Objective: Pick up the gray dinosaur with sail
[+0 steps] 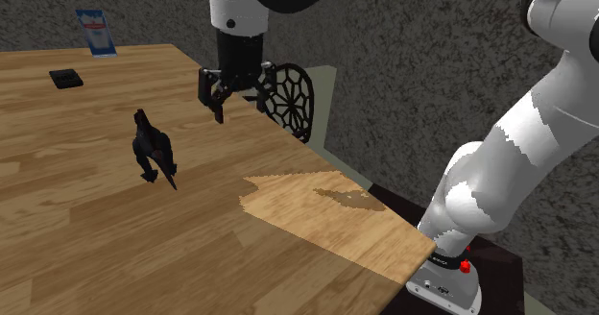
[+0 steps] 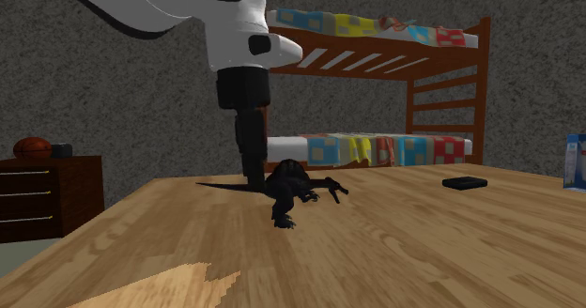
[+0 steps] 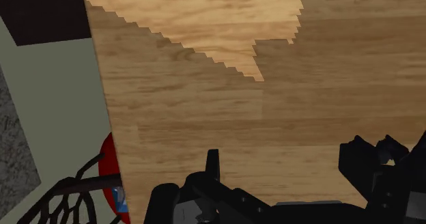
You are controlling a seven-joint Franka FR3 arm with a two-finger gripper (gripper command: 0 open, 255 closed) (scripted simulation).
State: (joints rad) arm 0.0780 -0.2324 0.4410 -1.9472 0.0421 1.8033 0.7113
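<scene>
The all-black two-finger gripper [image 1: 239,107] hovers over the light wooden table [image 1: 96,246] with its fingers spread wide, and there's nothing between them! The dark grey sail-backed toy dinosaur [image 1: 154,152] stands upright on the table, to the shoulder view's left of the gripper and nearer the camera, clearly apart from it. At the far edge sit a small flat black box [image 1: 65,78] and a blue-and-white carton [image 1: 96,31].

Gripper [image 1: 240,107] hangs over the table [image 1: 86,246] near its edge, fingers apart; bare wood between it and the dark dinosaur [image 1: 154,152], nothing in the way; black lattice frame [image 1: 293,97] just behind the gripper, off the table; small black box [image 1: 66,78] and blue-and-white carton [image 1: 96,32] well apart, toward the shoulder view's upper left.
</scene>
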